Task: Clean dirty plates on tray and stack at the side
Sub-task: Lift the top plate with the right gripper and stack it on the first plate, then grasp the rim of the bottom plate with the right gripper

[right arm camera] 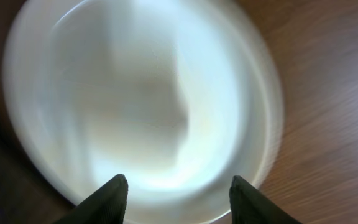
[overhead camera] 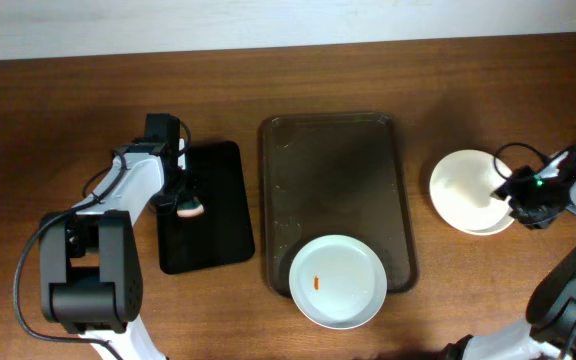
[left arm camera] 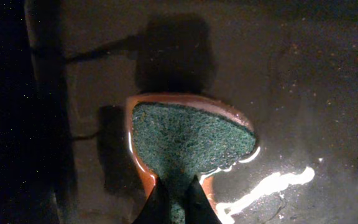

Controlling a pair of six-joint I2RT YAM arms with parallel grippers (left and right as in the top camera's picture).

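Plates: 3 total, all round, shallow, white.
- 1 dirty plate (overhead camera: 353, 268) at the near end of the brown tray (overhead camera: 328, 170), its near edge overhanging the tray rim. Small orange smear (overhead camera: 315, 283) left of its centre.
- Stack (overhead camera: 463, 185) of 2 on the bare table (overhead camera: 68, 100), right of the brown tray and well apart from it. The lower plate's rim peeks out at the near side. Top plate shows no smear from overhead. In the right wrist view it is blurred (right arm camera: 148, 106), plain white.

Trays: 2. The brown one is glossy, with rounded corners and a raised rim, and holds only the dirty plate. A smaller black tray (overhead camera: 218, 170) sits just left of it.

Left gripper (overhead camera: 186, 200) is over the black tray, pinched narrow on 1 sponge (overhead camera: 189, 209). The left wrist view shows a green scouring face on an orange body (left arm camera: 188, 140), clamped at its narrow end (left arm camera: 178, 198). The tray surface below (left arm camera: 291, 74) has a bright wet-looking streak (left arm camera: 266, 186).

Right gripper (overhead camera: 516, 196) is at the stack's right edge. The jaws are spread wide (right arm camera: 178, 196), with the plate's right rim lying between the fingers (right arm camera: 107, 202). Can't tell if they touch it.
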